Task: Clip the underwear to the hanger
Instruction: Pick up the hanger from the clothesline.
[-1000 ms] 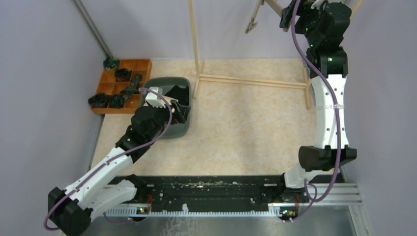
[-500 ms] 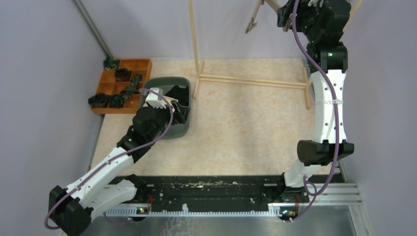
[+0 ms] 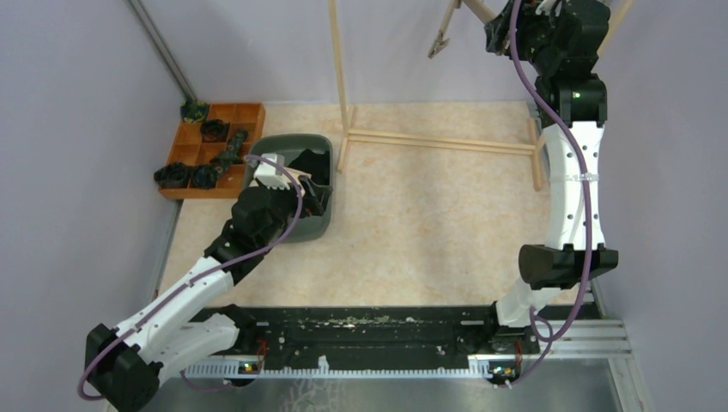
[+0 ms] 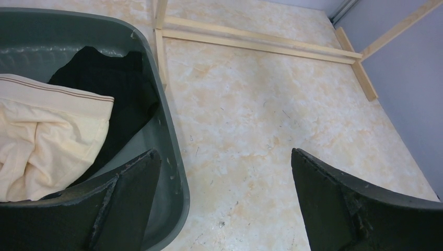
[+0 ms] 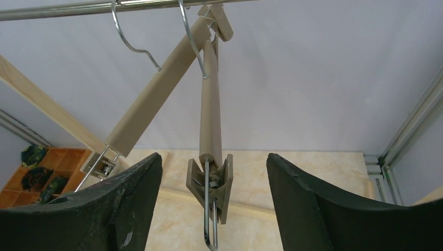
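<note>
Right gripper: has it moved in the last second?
Yes. The right gripper has crept slightly down and to the left in the top view.

Cream underwear (image 4: 39, 149) crumpled against black underwear (image 4: 112, 86), tan clip hanger (image 5: 211, 110) hanging

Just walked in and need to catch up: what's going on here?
The left pincer hangs open over the edge of the grey bin, where the cream underwear and the black underwear lie unclipped. The right pincer is up at the rail, open around a hanger clip without touching it. Nothing is held yet.
</note>
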You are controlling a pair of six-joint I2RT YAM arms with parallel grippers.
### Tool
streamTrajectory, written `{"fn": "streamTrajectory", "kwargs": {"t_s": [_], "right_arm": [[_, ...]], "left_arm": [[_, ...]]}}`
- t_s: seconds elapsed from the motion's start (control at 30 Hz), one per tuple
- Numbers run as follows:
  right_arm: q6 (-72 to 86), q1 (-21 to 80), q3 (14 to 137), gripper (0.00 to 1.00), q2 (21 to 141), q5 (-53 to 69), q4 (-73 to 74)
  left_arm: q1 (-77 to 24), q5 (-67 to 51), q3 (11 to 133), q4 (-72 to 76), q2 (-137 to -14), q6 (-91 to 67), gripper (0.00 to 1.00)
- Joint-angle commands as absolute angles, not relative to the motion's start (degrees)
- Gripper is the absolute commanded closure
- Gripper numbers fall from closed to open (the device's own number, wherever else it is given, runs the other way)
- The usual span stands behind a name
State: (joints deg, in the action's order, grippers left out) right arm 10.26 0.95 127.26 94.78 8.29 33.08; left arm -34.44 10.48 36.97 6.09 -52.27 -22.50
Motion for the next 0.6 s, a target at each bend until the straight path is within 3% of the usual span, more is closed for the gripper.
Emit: {"fn": "streamTrajectory", "kwargs": {"t_s": [0.0,0.33,0.57], "right_arm": [[10.20,0.39,129.38,0.27,95.86,8.62,32.19],[10.51,0.39,129.98,0.44,96.40,8.71,31.92],[10.33,0.43,131.34,0.44,96.29,8.35,32.18]], "left_arm": [[-34.89,11.11,36.45,7.86,-52.14,-22.73,0.01],[-34.92,11.25,36.22,8.02,-52.22,-22.86,0.01],[-34.89,11.25,36.12,8.18,-52.21,-22.96,0.01]]}}
